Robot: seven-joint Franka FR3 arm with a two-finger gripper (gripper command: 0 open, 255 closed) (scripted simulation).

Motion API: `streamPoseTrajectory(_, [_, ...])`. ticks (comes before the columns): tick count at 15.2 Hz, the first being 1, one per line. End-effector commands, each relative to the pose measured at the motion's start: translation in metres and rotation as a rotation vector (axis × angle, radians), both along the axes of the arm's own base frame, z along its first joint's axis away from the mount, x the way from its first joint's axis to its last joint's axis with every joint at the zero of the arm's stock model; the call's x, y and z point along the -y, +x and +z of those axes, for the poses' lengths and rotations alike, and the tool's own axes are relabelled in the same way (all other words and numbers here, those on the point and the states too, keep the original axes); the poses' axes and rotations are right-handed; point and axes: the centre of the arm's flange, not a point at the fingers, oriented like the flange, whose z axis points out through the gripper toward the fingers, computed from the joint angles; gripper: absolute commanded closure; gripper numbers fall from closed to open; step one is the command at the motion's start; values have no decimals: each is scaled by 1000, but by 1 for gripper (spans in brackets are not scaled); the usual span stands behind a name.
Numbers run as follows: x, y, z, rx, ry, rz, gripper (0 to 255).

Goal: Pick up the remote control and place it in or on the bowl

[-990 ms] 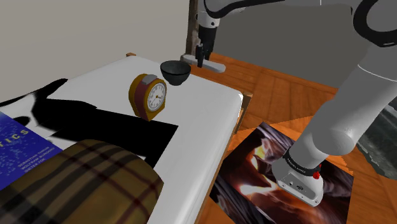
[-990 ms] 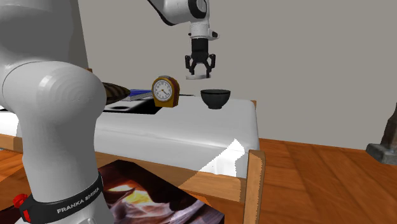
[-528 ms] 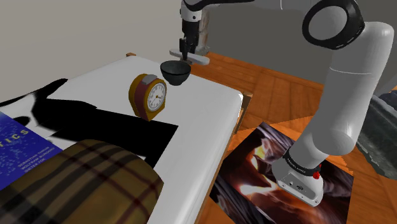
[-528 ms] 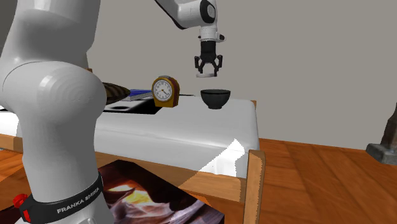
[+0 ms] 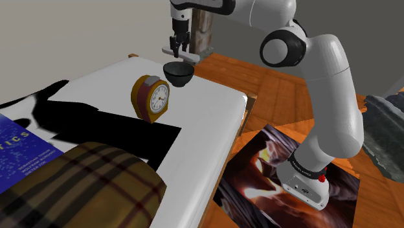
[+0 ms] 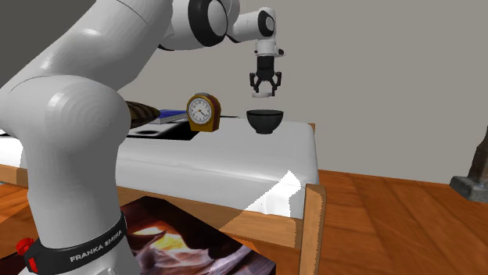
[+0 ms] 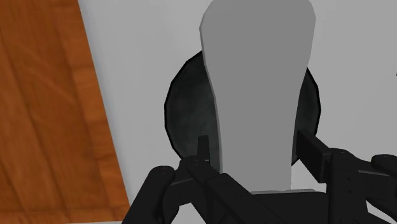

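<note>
The remote control is a plain grey slab, clasped between my two black fingers. My gripper is shut on it and hangs straight above the dark bowl, whose rim shows on both sides of the remote. In the shoulder view the gripper holds the remote a little above the bowl, near the white bed's far corner. In the second exterior view the gripper and remote hover a short gap over the bowl.
A brown round-faced clock stands on the white bed close to the bowl. A plaid cushion and a blue book lie nearer the camera. A wooden bed frame, wood floor and a picture mat lie beside the stand.
My gripper has carried the remote toward the shoulder view's left, from beside the bowl to right above it. The hand has turned and the arm has stretched out farther.
</note>
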Motion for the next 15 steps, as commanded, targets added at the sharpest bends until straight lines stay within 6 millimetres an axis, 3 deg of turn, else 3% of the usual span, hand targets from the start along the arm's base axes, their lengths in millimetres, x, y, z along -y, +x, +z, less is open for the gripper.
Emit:
streamPoseTrajectory(1, [-2, 2, -10, 2, 0, 0, 255])
streamPoseTrajectory(11, [-2, 2, -62, 2, 0, 0, 255])
streamPoseTrajectory(15, [-2, 2, -64, 2, 0, 0, 255])
